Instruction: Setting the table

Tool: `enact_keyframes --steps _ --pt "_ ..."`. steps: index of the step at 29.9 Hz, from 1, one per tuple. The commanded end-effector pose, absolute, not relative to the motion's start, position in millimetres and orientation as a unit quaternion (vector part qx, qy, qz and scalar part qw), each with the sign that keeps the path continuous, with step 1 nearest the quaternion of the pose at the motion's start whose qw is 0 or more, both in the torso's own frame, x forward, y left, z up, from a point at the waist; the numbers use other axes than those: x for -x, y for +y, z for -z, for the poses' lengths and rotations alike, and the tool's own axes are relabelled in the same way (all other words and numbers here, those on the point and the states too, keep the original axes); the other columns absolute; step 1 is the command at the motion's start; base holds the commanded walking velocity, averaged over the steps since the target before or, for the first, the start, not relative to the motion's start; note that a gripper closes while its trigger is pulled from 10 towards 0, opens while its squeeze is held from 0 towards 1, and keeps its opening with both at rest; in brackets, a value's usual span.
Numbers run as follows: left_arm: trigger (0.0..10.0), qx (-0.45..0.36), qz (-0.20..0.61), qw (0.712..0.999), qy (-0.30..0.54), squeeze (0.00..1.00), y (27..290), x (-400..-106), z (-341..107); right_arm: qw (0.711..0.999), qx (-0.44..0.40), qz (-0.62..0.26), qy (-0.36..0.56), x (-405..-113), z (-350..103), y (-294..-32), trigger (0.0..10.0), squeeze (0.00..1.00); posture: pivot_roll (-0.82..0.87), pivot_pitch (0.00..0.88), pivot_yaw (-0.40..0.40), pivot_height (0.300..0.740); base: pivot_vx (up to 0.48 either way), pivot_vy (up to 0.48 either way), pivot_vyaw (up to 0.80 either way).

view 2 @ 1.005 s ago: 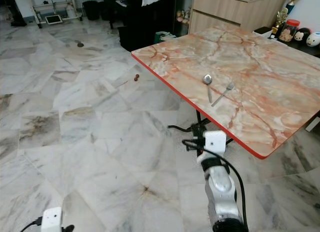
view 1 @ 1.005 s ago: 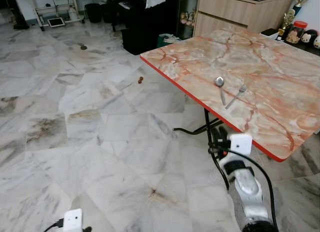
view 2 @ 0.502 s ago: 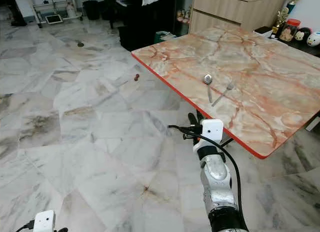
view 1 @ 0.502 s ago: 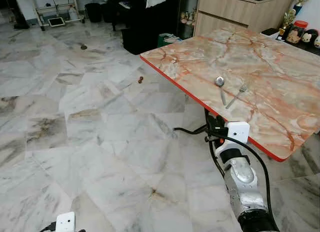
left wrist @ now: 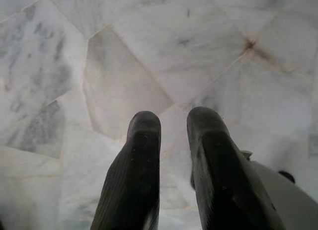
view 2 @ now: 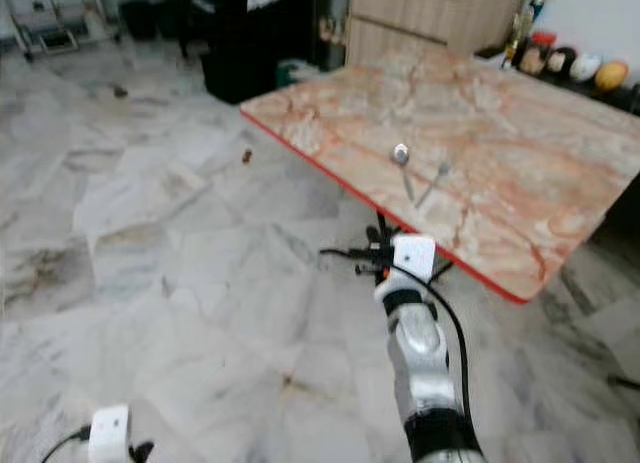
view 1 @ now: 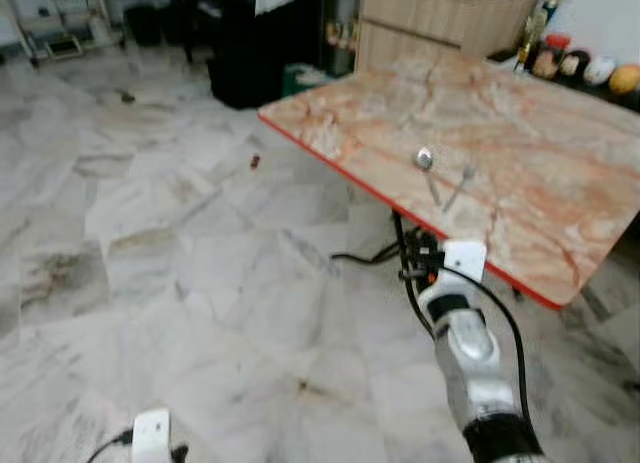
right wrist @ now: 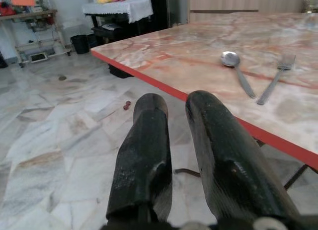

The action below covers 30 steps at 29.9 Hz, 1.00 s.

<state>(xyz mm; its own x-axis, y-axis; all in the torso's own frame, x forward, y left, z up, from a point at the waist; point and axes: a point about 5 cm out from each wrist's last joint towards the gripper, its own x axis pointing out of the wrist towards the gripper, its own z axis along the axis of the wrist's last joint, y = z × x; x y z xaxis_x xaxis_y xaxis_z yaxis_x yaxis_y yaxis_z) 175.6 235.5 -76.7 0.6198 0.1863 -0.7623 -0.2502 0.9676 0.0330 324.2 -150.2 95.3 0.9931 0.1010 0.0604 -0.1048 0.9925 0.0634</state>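
A spoon point(view 1: 427, 170) and a fork point(view 1: 460, 183) lie side by side on the marble-patterned table point(view 1: 520, 133), close to its red front edge. My right gripper point(view 1: 412, 256) is held low in front of that edge, just below the tabletop, and points at it. In the right wrist view its fingers point(right wrist: 149, 140) stand close together with nothing between them, and the spoon point(right wrist: 233, 61) and fork point(right wrist: 278, 76) lie ahead on the table. My left gripper point(left wrist: 174, 120) hangs low over the marble floor, slightly open and holding nothing.
Black table legs run under the table near my right gripper. A wooden cabinet point(view 1: 440, 23) and dark furniture point(view 1: 240, 43) stand behind. Small toys point(view 1: 580, 68) line the back right. A small brown object point(view 1: 254, 162) lies on the floor.
My right arm has risen slightly at the table's edge. The whole picture has shifted and blurred, so the camera has moved. Spoon and fork lie as before.
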Motion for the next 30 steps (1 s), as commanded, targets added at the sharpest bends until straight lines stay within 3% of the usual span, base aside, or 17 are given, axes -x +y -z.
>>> enact_keyframes --steps 1,15,30 --pt "10.0 0.036 -0.12 0.891 0.437 0.0 237 -167 81 0.998 -0.037 -0.04 -0.019 -326 -94 -155 10.0 0.0 0.02 0.003 -0.003 0.74 0.0 0.0 -0.77" --pt "10.0 0.035 -0.131 0.886 0.443 0.0 254 -151 82 0.998 -0.038 -0.036 -0.023 -328 -96 -154 10.0 0.0 0.02 0.012 -0.003 0.74 0.0 0.018 -0.46" --pt "10.0 0.041 -0.113 0.888 0.443 0.0 225 -157 87 0.998 -0.05 -0.037 -0.025 -331 -98 -148 10.0 0.0 0.03 0.016 0.0 0.74 0.0 0.278 -0.19"
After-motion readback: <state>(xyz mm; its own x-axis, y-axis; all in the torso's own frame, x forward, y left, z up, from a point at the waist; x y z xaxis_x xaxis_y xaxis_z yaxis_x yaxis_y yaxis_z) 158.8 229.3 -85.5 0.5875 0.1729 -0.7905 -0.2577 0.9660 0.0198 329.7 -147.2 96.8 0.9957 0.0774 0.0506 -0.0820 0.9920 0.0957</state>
